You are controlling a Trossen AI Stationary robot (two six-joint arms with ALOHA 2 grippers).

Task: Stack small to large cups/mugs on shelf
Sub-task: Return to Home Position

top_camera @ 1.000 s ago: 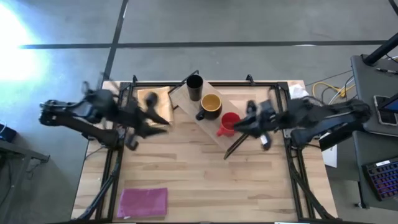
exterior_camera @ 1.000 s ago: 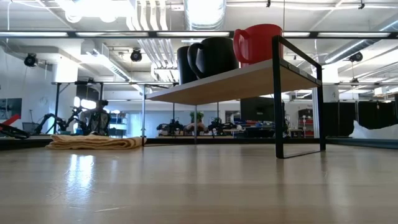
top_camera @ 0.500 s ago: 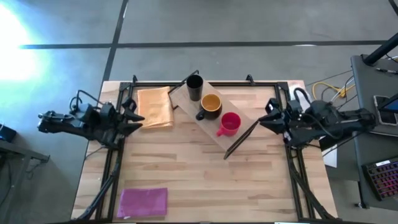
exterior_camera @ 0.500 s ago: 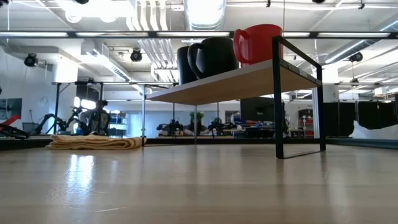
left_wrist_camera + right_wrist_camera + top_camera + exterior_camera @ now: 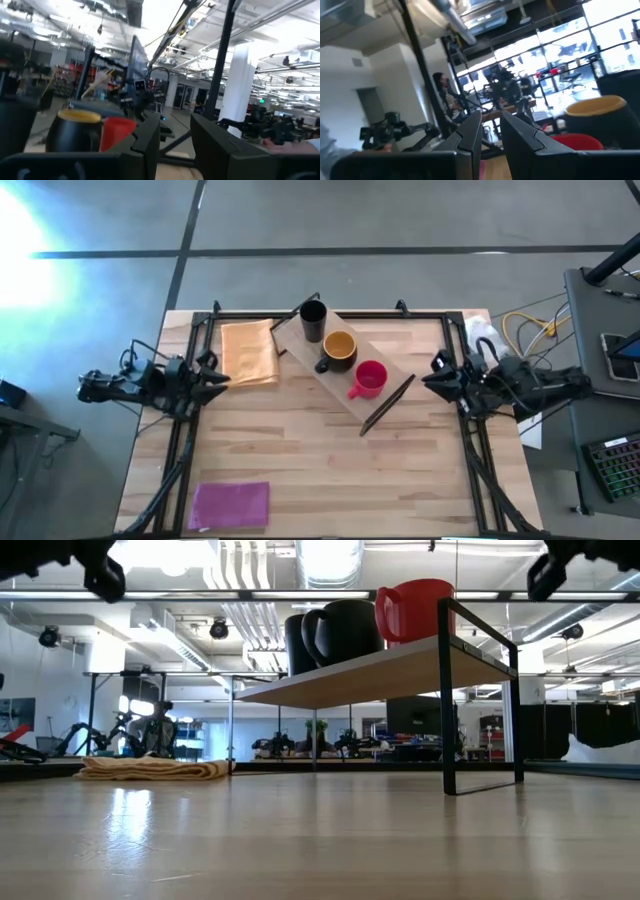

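Where the light-wood table [image 5: 320, 470] comes nearest, a flat purple mat [image 5: 229, 505] lies in its left corner, and the boards between it and the middle are bare, so the near half is open room. At the side edges, about halfway back, both arms sit high over the dark frame rails. The left gripper [image 5: 218, 377] points inward from the left edge and the right gripper [image 5: 432, 377] from the right, each well apart from the cups. The wrist views show what the overhead one does not: the left gripper [image 5: 175, 125] and the right gripper [image 5: 491, 122] each have a narrow gap between the fingers and nothing in it. Farther back, the long light-wood shelf with thin dark end frames [image 5: 330, 387] lies slantwise across the middle. On it stand the red handled mug [image 5: 368, 378], then the dark mug with the yellow inside [image 5: 340, 350], then the narrow black cylindrical cup [image 5: 312, 320] at the far end. From table height the shelf [image 5: 380, 675] is seen raised on its legs, open beneath, with all three vessels on top. A folded orange-tan cloth [image 5: 248, 352] lies flat beside the shelf's far end, near the back left corner.
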